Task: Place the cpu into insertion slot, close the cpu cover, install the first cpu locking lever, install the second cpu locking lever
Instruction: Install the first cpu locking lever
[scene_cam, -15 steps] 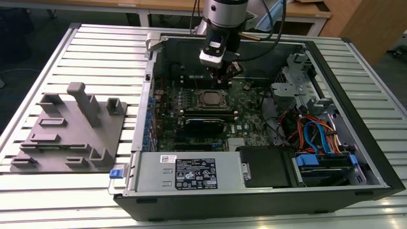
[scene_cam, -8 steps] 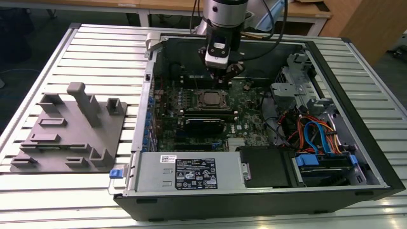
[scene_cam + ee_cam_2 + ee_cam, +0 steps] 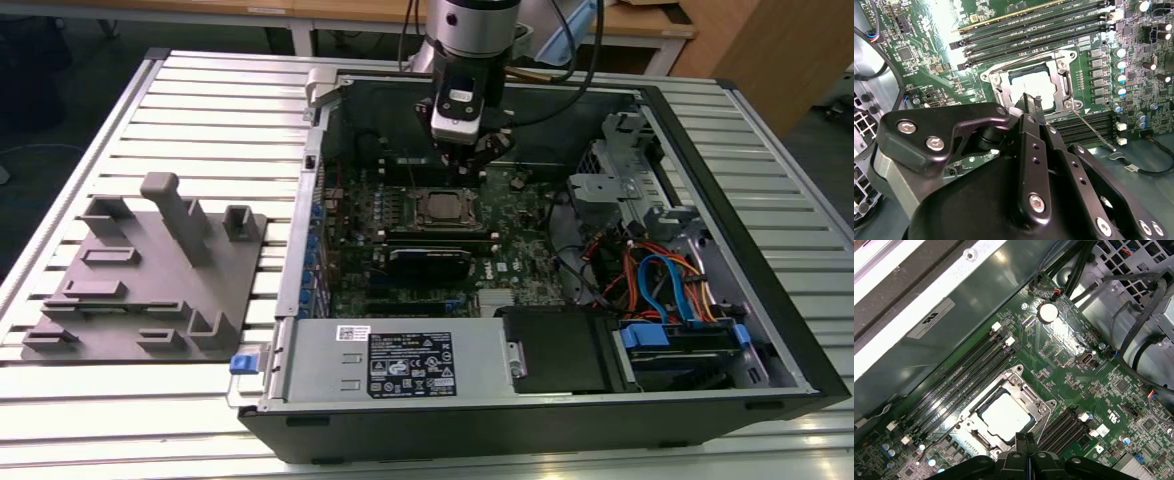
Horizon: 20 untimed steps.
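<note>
In the exterior view, the gripper hangs inside the open computer case, clear of its walls, close over the far edge of the insertion slot on the green motherboard.

In the second wrist view, its fingers are pressed together with nothing between them, their tips at the rim of the cpu cover. The cover lies flat around the silvery cpu. A thin locking lever slants out over the memory slots.

In the first wrist view, the cpu sits square in the socket, with memory slots on both sides.
</note>
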Motion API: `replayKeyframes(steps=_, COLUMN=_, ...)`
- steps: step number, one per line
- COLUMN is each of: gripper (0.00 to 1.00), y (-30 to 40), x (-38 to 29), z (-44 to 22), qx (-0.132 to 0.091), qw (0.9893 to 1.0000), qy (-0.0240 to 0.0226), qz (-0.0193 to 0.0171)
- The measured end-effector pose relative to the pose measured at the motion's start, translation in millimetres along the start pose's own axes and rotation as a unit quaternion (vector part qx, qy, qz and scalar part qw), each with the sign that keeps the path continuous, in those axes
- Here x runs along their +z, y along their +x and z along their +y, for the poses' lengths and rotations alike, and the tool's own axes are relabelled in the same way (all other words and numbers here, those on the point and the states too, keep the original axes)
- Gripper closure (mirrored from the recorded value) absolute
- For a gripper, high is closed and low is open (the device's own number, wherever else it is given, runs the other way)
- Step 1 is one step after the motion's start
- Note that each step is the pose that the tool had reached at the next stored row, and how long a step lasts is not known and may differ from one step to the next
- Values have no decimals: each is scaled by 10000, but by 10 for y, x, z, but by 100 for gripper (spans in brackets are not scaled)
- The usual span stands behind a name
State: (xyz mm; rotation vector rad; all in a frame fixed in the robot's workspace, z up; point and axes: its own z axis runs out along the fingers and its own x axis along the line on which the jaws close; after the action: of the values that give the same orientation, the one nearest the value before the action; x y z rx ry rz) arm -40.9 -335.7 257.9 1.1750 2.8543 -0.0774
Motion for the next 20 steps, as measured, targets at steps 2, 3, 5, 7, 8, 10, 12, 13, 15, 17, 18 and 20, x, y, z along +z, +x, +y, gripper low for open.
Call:
replayKeyframes(steps=2, gripper=90, y=0, x=0, z=0, qx=0, qw=10000, qy=0, qz=0)
replayKeyframes(steps=3, gripper=90, y=0, x=0, z=0, qx=0, qw=10000, qy=0, qz=0)
replayKeyframes(steps=5, gripper=90, y=0, x=0, z=0, qx=-1, qw=10000, qy=0, qz=0)
replayKeyframes(steps=7, gripper=90, y=0, x=0, z=0, qx=-5, qw=10000, qy=-1, qz=0)
replayKeyframes(steps=8, gripper=90, y=0, x=0, z=0, qx=-14, qw=10000, qy=-1, qz=0)
replayKeyframes(steps=10, gripper=90, y=0, x=0, z=0, qx=-66, qw=10000, qy=-5, qz=-2)
replayKeyframes(steps=12, gripper=90, y=0, x=0, z=0, qx=-135, qw=9999, qy=-10, qz=-4)
replayKeyframes(steps=13, gripper=90, y=0, x=0, z=0, qx=-177, qw=9998, qy=-12, qz=-5)
replayKeyframes(steps=15, gripper=90, y=0, x=0, z=0, qx=-277, qw=9996, qy=-19, qz=-7)
replayKeyframes(steps=17, gripper=90, y=0, x=0, z=0, qx=-392, qw=9992, qy=-27, qz=-10)
replayKeyframes(steps=18, gripper=90, y=0, x=0, z=0, qx=-455, qw=9990, qy=-32, qz=-12)
replayKeyframes(steps=20, gripper=90, y=0, x=0, z=0, qx=-621, qw=9981, qy=-43, qz=-16)
